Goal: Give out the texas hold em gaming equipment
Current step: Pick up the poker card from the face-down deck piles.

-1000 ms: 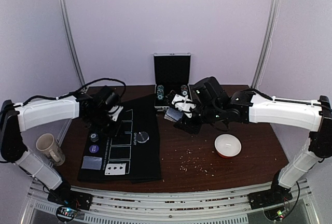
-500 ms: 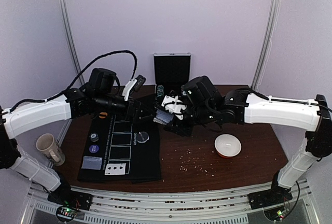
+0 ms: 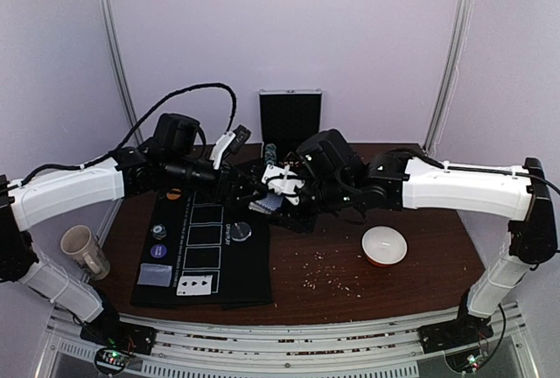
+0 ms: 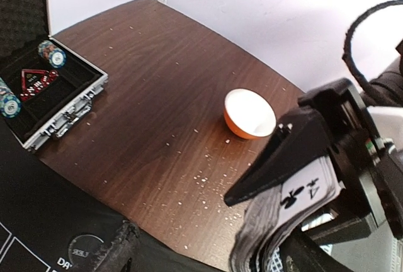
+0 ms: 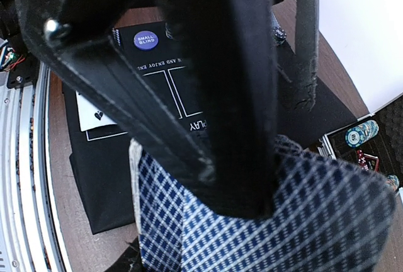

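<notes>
My right gripper is shut on a deck of playing cards with blue-checked backs, held above the table just right of the black mat. The deck fills the lower part of the right wrist view. In the left wrist view the deck shows a four of clubs. My left gripper is open, its fingers either side of the deck's edge. On the mat lie a face-down card, a face-up card, a purple button, a dark chip, an orange chip and a dealer button.
An open metal case with chips stands at the back centre, also seen in the left wrist view. A white bowl with a red outside sits right of centre. A beige mug lies left of the mat. Crumbs dot the wood.
My left arm has swung from over the mat to the right and up to the deck. My right gripper has carried the deck leftwards to meet it.
</notes>
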You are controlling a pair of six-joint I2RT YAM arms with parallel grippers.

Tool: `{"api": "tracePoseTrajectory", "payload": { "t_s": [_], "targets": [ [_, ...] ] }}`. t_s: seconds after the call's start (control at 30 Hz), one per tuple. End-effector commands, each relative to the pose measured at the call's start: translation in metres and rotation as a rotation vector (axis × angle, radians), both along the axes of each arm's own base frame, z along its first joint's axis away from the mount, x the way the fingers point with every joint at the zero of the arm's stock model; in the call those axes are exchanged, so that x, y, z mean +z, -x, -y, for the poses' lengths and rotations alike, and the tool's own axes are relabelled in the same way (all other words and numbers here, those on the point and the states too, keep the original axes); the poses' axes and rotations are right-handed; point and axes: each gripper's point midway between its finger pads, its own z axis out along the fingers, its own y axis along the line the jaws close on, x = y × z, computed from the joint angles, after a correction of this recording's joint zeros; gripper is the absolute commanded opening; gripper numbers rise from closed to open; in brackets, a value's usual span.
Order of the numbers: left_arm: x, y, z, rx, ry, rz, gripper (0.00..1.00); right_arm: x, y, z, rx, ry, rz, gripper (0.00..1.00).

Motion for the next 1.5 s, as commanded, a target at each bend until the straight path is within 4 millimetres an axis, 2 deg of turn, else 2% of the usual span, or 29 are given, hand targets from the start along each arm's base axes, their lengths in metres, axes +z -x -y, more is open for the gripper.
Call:
{"api": "tracePoseTrajectory", "payload": {
  "t_s": [0.0, 0.07, 0.17, 0.23, 0.3, 0.4, 0.63, 0.73, 1.03, 1.2, 1.47],
  "targets": [
    [0.022, -0.019, 0.006, 0.049, -0.004, 0.110, 0.75, 0.012, 0.002, -0.012, 0.032, -0.025, 0.017, 0.49],
    [0.019, -0.021, 0.007, 0.052, -0.026, 0.115, 0.69, 0.011, 0.001, -0.012, 0.032, -0.021, 0.018, 0.49],
    [0.016, -0.021, 0.005, 0.049, -0.062, 0.116, 0.55, 0.010, 0.000, -0.011, 0.025, -0.016, 0.021, 0.49],
    [0.015, -0.025, -0.006, 0.099, -0.105, 0.135, 0.46, 0.009, 0.000, -0.008, 0.021, -0.013, 0.024, 0.49],
    [0.016, -0.029, -0.018, 0.152, -0.135, 0.165, 0.41, 0.008, 0.000, -0.006, 0.015, -0.012, 0.029, 0.49],
    [0.021, -0.020, -0.019, 0.122, -0.113, 0.172, 0.37, 0.006, 0.000, -0.006, 0.013, -0.008, 0.029, 0.49],
    [0.025, 0.003, -0.007, -0.013, -0.051, 0.135, 0.14, 0.008, -0.003, -0.008, 0.010, -0.008, 0.035, 0.49],
    [0.026, 0.009, -0.008, -0.036, -0.044, 0.133, 0.00, 0.008, -0.003, -0.006, 0.004, -0.005, 0.041, 0.49],
    [0.029, 0.011, -0.025, 0.022, -0.089, 0.147, 0.00, 0.002, -0.010, 0.002, -0.033, 0.017, 0.051, 0.49],
    [0.037, 0.016, -0.035, 0.027, -0.085, 0.151, 0.00, -0.003, -0.021, 0.011, -0.075, 0.026, 0.044, 0.48],
    [0.033, 0.002, -0.087, 0.204, -0.156, 0.042, 0.00, -0.011, -0.041, 0.030, -0.159, 0.036, 0.027, 0.48]
  ]
}}
